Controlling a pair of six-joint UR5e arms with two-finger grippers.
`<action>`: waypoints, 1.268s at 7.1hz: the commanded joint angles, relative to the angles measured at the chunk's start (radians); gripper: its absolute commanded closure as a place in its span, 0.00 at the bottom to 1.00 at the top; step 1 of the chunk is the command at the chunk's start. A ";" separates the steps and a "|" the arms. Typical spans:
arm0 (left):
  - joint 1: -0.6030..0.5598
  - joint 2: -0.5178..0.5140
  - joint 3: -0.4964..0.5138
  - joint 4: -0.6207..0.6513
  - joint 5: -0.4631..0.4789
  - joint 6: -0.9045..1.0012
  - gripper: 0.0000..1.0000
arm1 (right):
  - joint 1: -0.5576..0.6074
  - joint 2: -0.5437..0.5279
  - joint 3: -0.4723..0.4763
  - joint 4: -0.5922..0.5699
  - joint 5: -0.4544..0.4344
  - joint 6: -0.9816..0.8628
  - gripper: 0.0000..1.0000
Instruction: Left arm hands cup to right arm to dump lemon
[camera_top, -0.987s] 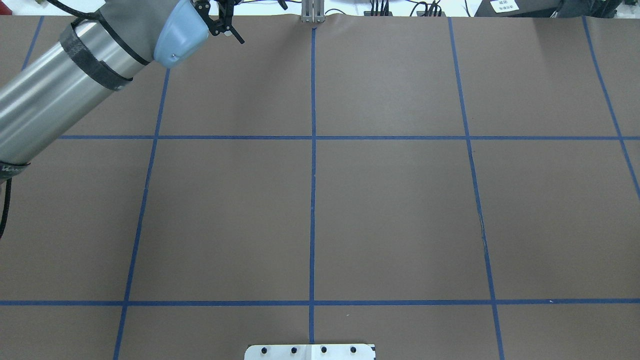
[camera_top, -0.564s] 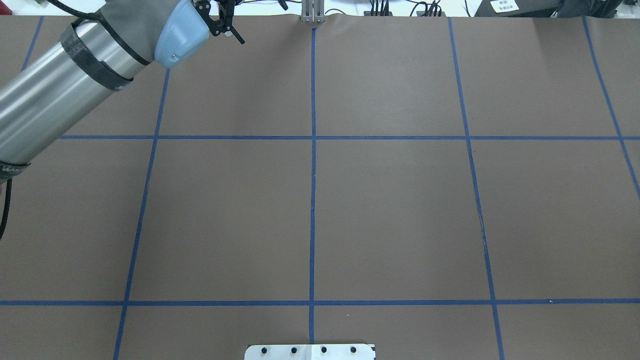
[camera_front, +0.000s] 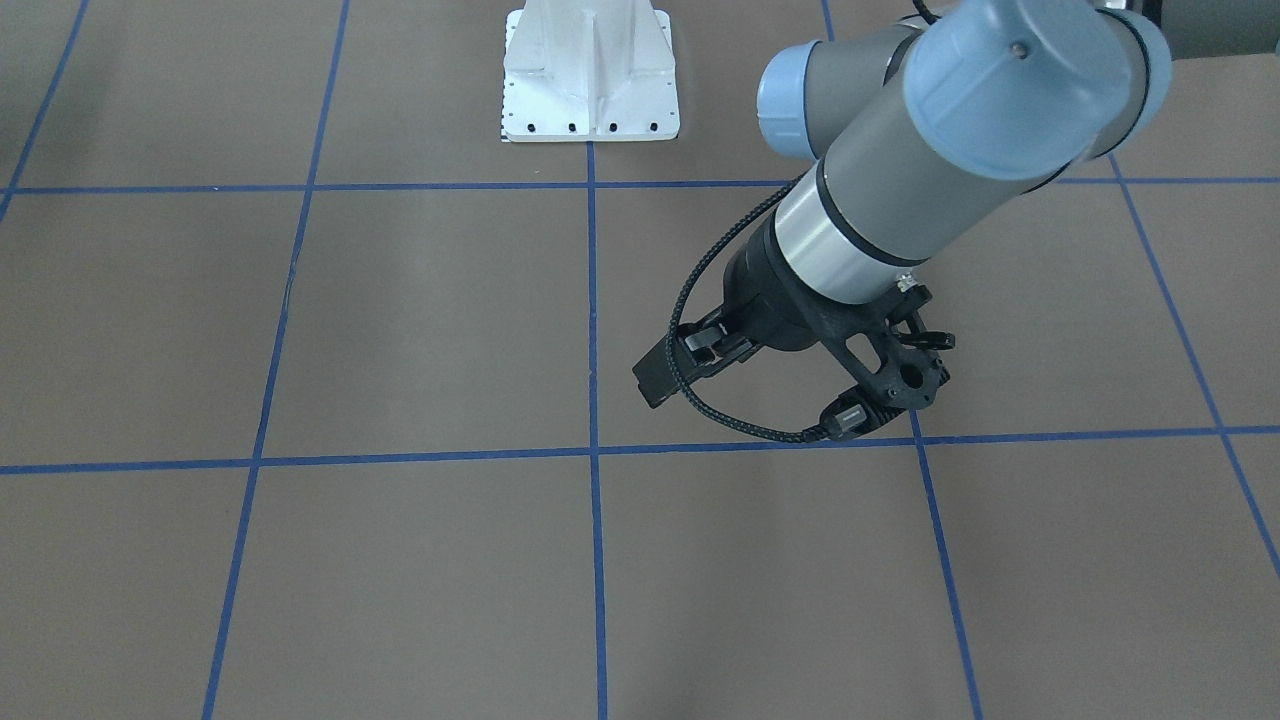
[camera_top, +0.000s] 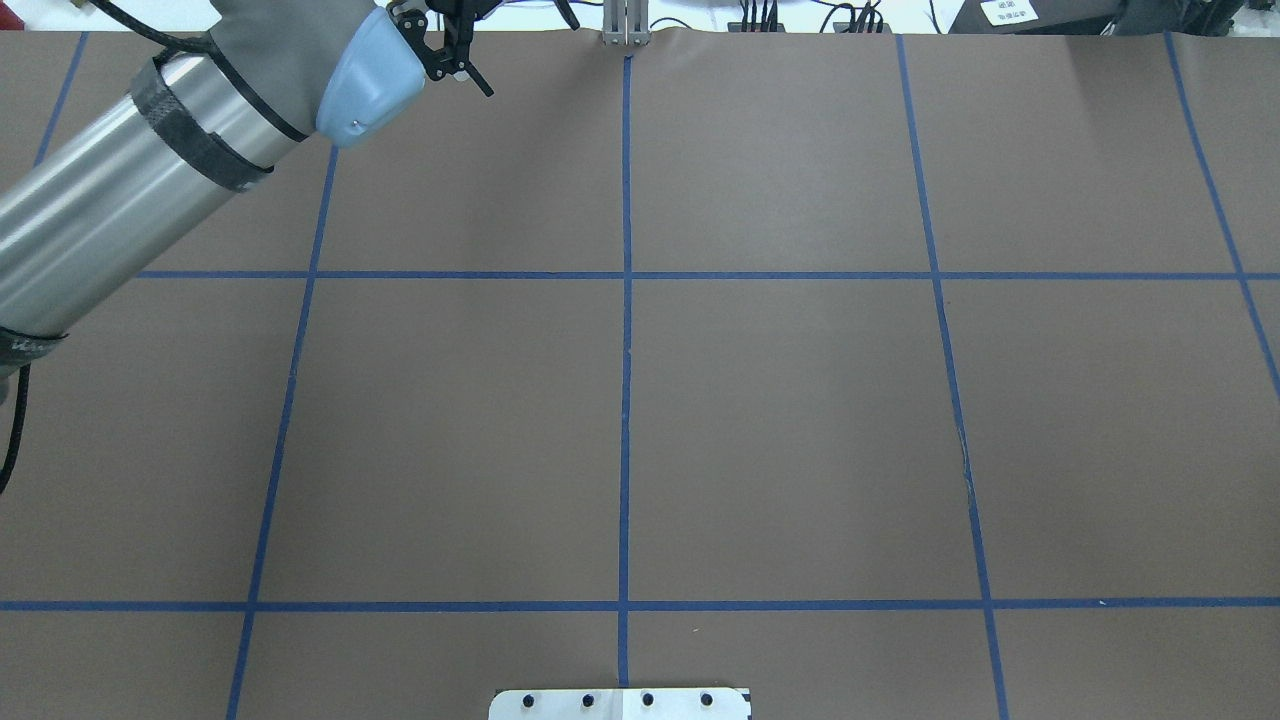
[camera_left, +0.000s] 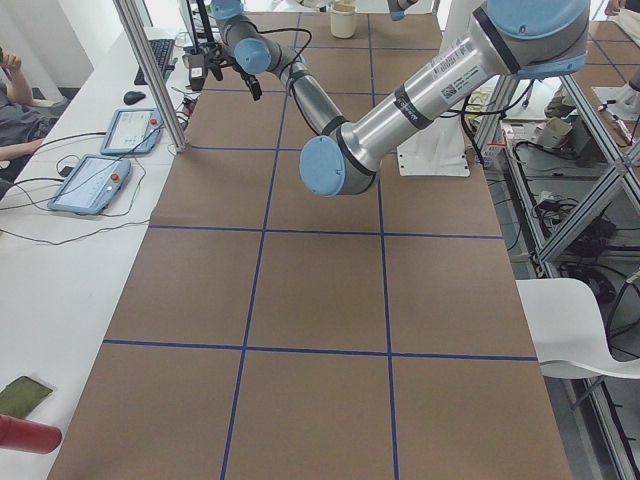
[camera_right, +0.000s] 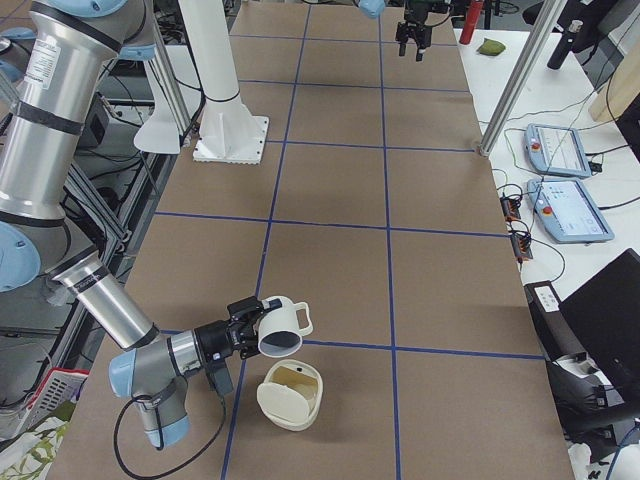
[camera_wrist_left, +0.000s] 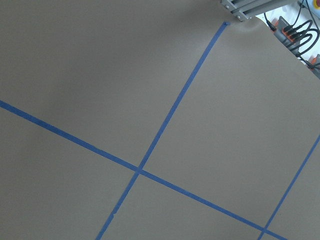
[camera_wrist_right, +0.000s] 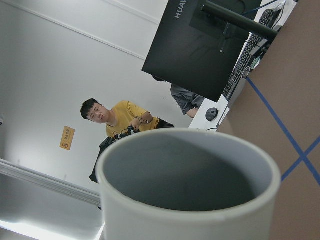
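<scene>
The right gripper (camera_right: 252, 322) is meeting the cup (camera_right: 283, 324) at its side, its jaws clamped on it. The cup is hanging tipped, mouth angled down, just above a cream container (camera_right: 290, 398) lying on the table (camera_right: 330, 200). At the opposite end, the left gripper (camera_top: 460, 72) is hovering with jaws spread and empty, its arm reaching to the far edge.

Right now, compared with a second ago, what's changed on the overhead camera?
The left arm and its claw sank slightly, toward the table. The claw took hold of nothing. The brown table and its blue tape lines look unchanged.
</scene>
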 joint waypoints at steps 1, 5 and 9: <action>0.004 0.002 0.000 -0.001 0.002 0.000 0.00 | 0.000 -0.016 -0.006 -0.045 0.026 -0.275 0.67; 0.005 0.008 0.000 -0.008 0.002 0.002 0.00 | 0.014 -0.030 0.134 -0.262 0.029 -0.563 0.68; 0.005 0.039 0.002 -0.010 0.001 0.077 0.00 | 0.339 0.163 0.568 -1.092 0.410 -0.910 0.69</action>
